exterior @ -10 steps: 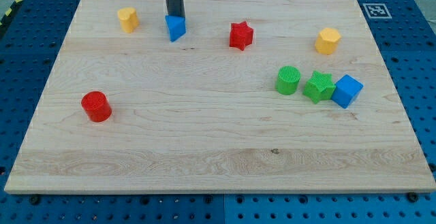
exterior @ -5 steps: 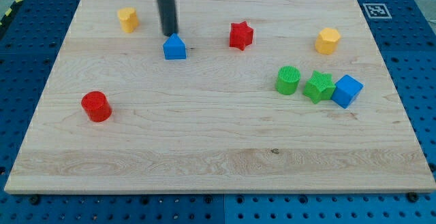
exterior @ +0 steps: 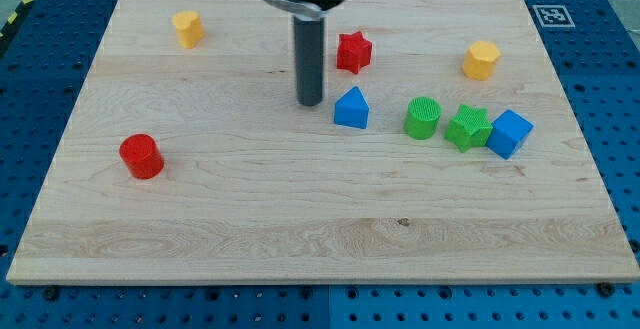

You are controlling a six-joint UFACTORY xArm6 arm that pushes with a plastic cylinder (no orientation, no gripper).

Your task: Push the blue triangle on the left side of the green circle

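The blue triangle (exterior: 351,108) lies on the wooden board (exterior: 300,209), right of centre. The green circle (exterior: 423,117) stands to its right, with a small gap between them. My tip (exterior: 311,103) rests on the board just left of the blue triangle, a short gap apart from it. The dark rod rises from the tip to the view's top.
A green star (exterior: 468,127) touches the green circle's right side, and a blue cube (exterior: 510,133) sits right of the star. A red star (exterior: 352,52) lies above the triangle. A yellow block (exterior: 481,59) is at upper right, another yellow block (exterior: 187,28) at upper left, and a red cylinder (exterior: 141,156) at left.
The blue triangle has slid right and down, from the upper middle to just left of the green circle. My tip followed it right and down.
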